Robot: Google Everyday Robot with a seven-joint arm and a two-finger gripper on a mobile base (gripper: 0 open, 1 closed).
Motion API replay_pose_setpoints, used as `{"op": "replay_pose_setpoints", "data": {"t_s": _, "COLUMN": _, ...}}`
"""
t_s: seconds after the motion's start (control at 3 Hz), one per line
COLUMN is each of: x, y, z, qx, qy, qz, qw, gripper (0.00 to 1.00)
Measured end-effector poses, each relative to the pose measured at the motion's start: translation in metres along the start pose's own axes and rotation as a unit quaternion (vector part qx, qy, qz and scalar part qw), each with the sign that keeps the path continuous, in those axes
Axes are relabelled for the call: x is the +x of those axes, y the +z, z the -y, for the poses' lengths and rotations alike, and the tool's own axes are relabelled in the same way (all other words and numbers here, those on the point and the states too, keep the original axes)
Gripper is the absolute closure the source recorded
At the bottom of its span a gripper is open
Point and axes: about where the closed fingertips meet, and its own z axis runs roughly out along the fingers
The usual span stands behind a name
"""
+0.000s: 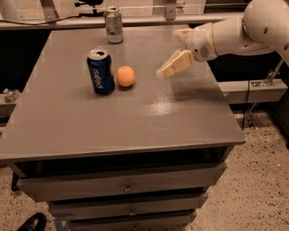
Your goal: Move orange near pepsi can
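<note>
Grey table (135, 129): orange (125, 76) sits just beside pepsi can (100, 71); gripper (170, 52) hovers toward the right edge, fingers apart, empty.

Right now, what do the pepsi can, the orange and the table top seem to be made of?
Pepsi can: metal, likely aluminium; silver rim, glossy blue print. Orange: real or plastic fruit, cannot tell; matte orange skin. Table: grey, probably laminate or painted; dull sheen patch. Gripper, open, above the table right of the orange: cream, plastic-looking.
</note>
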Motion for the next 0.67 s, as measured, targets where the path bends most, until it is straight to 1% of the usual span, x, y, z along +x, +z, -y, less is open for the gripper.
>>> {"op": "replay_pose_setpoints", "data": {"t_s": 0.33, "x": -0.0026, "y": -0.0517, "z": 0.0304, "qx": 0.044, "qy": -0.014, "qz": -0.006, "qw": 0.9989, "gripper": 0.0}}
{"op": "replay_pose_setpoints", "data": {"t_s": 0.67, "x": -0.0119, "y": -0.0561, "z": 0.0353, "qx": 0.051, "qy": -0.021, "qz": -0.001, "qw": 0.9985, "gripper": 0.0}}
